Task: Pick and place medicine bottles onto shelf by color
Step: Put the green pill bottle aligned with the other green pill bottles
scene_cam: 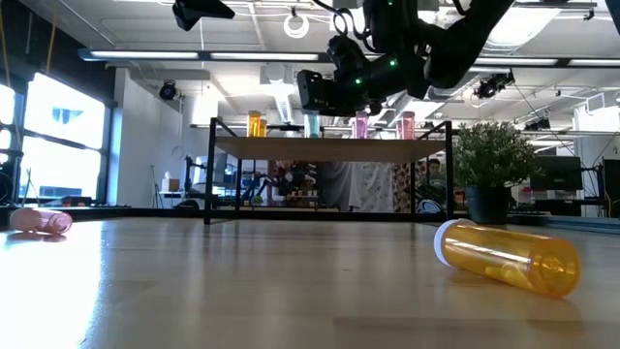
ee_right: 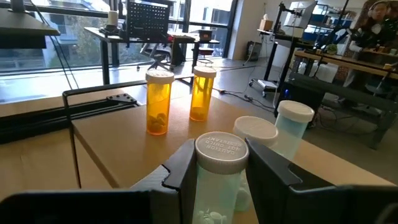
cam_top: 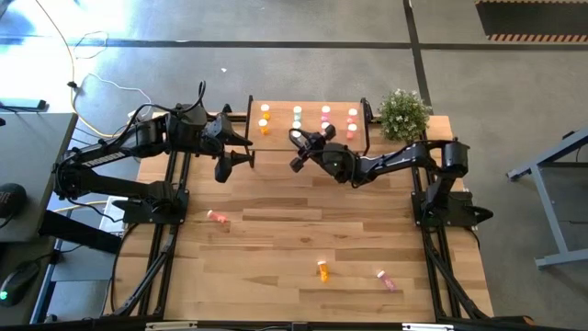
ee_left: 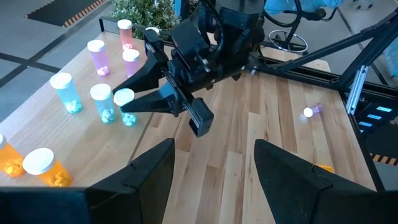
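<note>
**Right end effector holds a green bottle over the shelf**

The right end effector [cam_top: 298,150] is at the front edge of the shelf [cam_top: 276,136], its fingers pinching a pale green bottle [ee_right: 217,180] with a white cap, held upright between them. Just beyond it on the shelf stand two more green bottles [ee_right: 291,127], and farther along two orange bottles [ee_right: 158,101] side by side. In the left wrist view the same shelf also carries four pink and purple bottles [ee_left: 98,57] toward the plant [cam_top: 402,112] at its far end.

The left end effector [cam_top: 241,150] hovers near the shelf's left front corner, fingers spread apart and holding nothing.

Three bottles lie on their sides on the desk [cam_top: 276,248], well apart from the shelf: a pink bottle [cam_top: 218,217] to the left, an orange bottle [cam_top: 322,268] near the front, and a purple bottle [cam_top: 385,279] to its right.
</note>
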Available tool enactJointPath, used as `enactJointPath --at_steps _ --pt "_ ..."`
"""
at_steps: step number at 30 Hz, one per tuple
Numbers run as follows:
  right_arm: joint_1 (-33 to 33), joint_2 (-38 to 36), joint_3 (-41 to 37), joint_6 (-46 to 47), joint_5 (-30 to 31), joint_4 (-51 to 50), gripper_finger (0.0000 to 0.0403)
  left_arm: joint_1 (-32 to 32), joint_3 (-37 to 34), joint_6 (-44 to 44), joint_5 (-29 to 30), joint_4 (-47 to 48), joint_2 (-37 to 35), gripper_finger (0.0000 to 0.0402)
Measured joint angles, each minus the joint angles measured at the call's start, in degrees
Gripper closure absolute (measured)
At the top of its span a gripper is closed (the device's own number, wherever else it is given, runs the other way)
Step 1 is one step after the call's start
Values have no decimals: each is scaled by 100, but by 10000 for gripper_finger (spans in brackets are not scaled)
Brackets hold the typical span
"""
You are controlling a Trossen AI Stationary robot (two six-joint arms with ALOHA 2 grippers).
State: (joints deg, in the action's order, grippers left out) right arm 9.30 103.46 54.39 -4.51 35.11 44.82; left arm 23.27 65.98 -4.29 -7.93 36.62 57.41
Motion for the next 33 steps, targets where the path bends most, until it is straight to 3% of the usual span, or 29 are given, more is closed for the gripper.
enactJointPath --at_steps 12,23,33 --pt "85 -17 13 411 -267 -245 298 2 0 2 -2 0 0 190" --pt "60 11 -13 432 -107 -347 254 2 0 4 -2 0 0 190" --pt "-9 4 -11 448 -83 -297 249 2 0 4 -4 0 0 190"
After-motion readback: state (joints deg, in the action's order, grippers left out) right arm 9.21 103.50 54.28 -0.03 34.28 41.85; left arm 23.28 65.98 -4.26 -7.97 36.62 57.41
